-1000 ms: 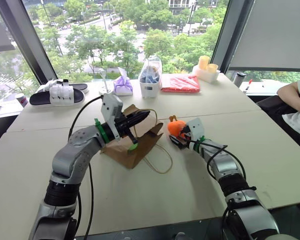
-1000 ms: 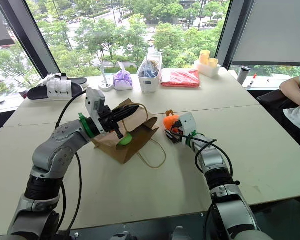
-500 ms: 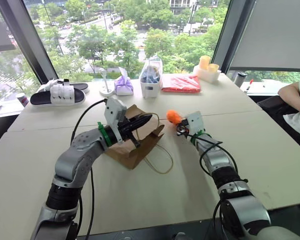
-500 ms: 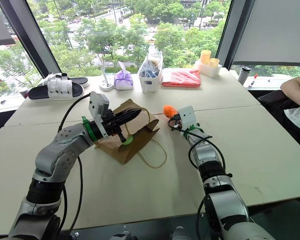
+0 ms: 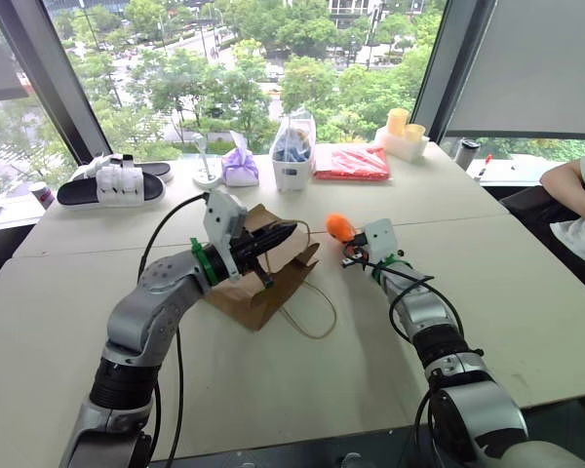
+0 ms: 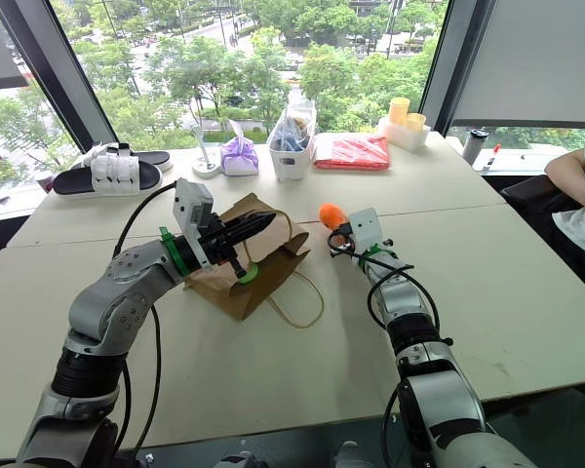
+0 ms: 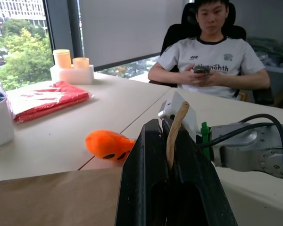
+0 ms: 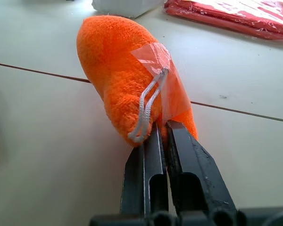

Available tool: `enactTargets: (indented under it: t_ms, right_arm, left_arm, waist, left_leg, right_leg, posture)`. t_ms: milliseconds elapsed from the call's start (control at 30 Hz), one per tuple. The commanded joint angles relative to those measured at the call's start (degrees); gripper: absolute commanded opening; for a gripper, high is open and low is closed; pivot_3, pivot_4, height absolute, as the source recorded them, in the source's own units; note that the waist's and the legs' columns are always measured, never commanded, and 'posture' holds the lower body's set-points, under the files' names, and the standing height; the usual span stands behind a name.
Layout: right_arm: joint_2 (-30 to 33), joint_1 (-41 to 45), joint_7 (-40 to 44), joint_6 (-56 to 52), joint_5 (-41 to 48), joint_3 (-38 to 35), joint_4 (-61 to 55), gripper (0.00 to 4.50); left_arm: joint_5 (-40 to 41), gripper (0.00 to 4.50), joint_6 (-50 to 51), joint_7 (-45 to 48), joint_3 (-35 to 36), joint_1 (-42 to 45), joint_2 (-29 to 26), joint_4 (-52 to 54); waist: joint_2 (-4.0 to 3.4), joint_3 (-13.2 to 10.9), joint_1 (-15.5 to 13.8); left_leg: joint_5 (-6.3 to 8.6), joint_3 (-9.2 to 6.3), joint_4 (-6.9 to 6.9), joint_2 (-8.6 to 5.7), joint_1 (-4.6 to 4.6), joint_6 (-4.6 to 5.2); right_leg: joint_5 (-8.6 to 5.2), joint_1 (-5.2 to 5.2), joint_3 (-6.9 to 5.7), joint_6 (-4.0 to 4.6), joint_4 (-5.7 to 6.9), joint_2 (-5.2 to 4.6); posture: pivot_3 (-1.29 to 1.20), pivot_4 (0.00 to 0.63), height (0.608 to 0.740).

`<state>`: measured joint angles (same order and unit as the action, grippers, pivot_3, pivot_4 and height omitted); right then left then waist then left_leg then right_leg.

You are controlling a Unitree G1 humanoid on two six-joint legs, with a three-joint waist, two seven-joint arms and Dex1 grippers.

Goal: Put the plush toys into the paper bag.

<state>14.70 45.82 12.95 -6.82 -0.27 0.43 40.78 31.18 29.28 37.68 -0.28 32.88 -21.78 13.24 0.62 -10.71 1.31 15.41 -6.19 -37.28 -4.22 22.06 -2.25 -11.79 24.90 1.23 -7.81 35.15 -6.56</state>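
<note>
Head views: one brown paper bag (image 6: 249, 268) lies on the white table (image 6: 302, 361), mouth toward 2 o'clock, two tan loop handles, one trailing on the tabletop at 5 o'clock. Inside its mouth, one light green plush toy (image 6: 246, 274), partly visible. The left gripper (image 6: 261, 221) is clamped shut on the bag's handle. At 3 o'clock from the bag, one orange plush toy (image 6: 331, 214), on the tabletop, pinched in the closed right gripper (image 6: 339, 231).

Far edge, 12 o'clock: one white bin (image 6: 292, 156) holding a clear bag of blue items; one purple tied pouch (image 6: 239, 154); one red flat packet (image 6: 351, 151); one white tray (image 5: 403, 144) with two yellow cups. At 10 o'clock, one pair of black-and-white slippers (image 6: 105, 170).

Left wrist view: closed black fingers (image 7: 146, 179) grip one tan handle strand (image 7: 174, 134); orange toy beyond; one seated person (image 7: 210, 56).

Right wrist view: fingers (image 8: 184, 169) nip the orange toy's base beside its clear tag and white cord.
</note>
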Motion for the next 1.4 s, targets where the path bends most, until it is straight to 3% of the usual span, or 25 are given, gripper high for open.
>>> enactTargets:
  t_ms: [33, 200, 533, 867, 1033, 1400]
  right_arm:
    - [0.34, 0.98, 0.78, 0.68, 0.32, -0.67, -2.89, 0.03]
    - [0.51, -0.53, 2.0, -1.71, 0.15, -0.14, -6.7, 0.03]
    - [5.04, -16.39, 7.91, -23.94, 3.33, 0.03, -48.53, 0.03]
    - [12.52, -27.48, 14.24, -43.77, 13.35, -2.55, -77.26, 0.03]
    - [10.01, -27.46, 12.38, -44.83, 13.93, 1.86, -77.85, 0.03]
    - [-1.19, -16.67, 9.87, -29.76, 7.52, 14.3, -53.79, 0.03]
  left_arm:
    - [-0.19, 0.0, -1.34, 0.07, 0.43, 0.23, 0.18, 1.98]
    - [-0.33, 0.0, -1.31, 0.1, 0.33, 0.28, 0.23, 2.02]
    - [-0.45, 0.0, -1.39, 0.57, 0.79, -0.08, -0.33, 2.04]
    - [0.16, 0.0, -2.03, 1.54, 2.57, 3.4, -0.52, -2.17]
    - [0.72, 0.0, -1.6, 1.98, 3.1, 5.85, -0.34, -4.04]
    - [3.58, 0.0, 1.4, 1.81, 3.46, 7.18, -0.52, -2.61]
  waist:
    - [0.0, 0.0, 0.0]
    - [0.0, 0.0, -0.02]
    - [0.0, 0.0, -0.39]
    - [0.02, 0.0, -0.68]
    - [0.02, 0.0, -0.47]
    - [0.02, 0.0, -0.41]
  left_leg:
    - [0.0, 0.0, 0.0, 0.0, 0.0, 0.0]
    - [0.0, 0.0, 0.0, 0.0, 0.0, 0.0]
    - [0.13, -0.09, -0.02, -0.01, 0.07, 0.23]
    - [0.16, -0.09, -0.09, -0.01, 0.06, 0.28]
    - [0.16, -0.08, -0.09, 0.01, 0.02, 0.29]
    - [0.14, -0.1, -0.09, 0.0, 0.02, 0.25]
  right_leg:
    - [0.0, 0.0, 0.0, 0.0, 0.0, 0.0]
    - [0.0, 0.0, 0.0, 0.0, 0.0, 0.0]
    - [0.0, 0.02, -0.02, 0.0, -0.02, -0.01]
    - [0.0, -0.06, -0.07, -0.01, -0.04, 0.0]
    - [0.0, -0.07, -0.07, -0.01, -0.01, 0.0]
    - [0.0, -0.05, -0.07, 0.0, 0.0, 0.01]
  posture:
    - [0.0, 0.15, 0.74]
    - [0.0, 0.15, 0.74]
    - [0.0, 0.15, 0.74]
    - [0.0, 0.15, 0.74]
    - [0.0, 0.15, 0.74]
    - [0.0, 0.15, 0.74]
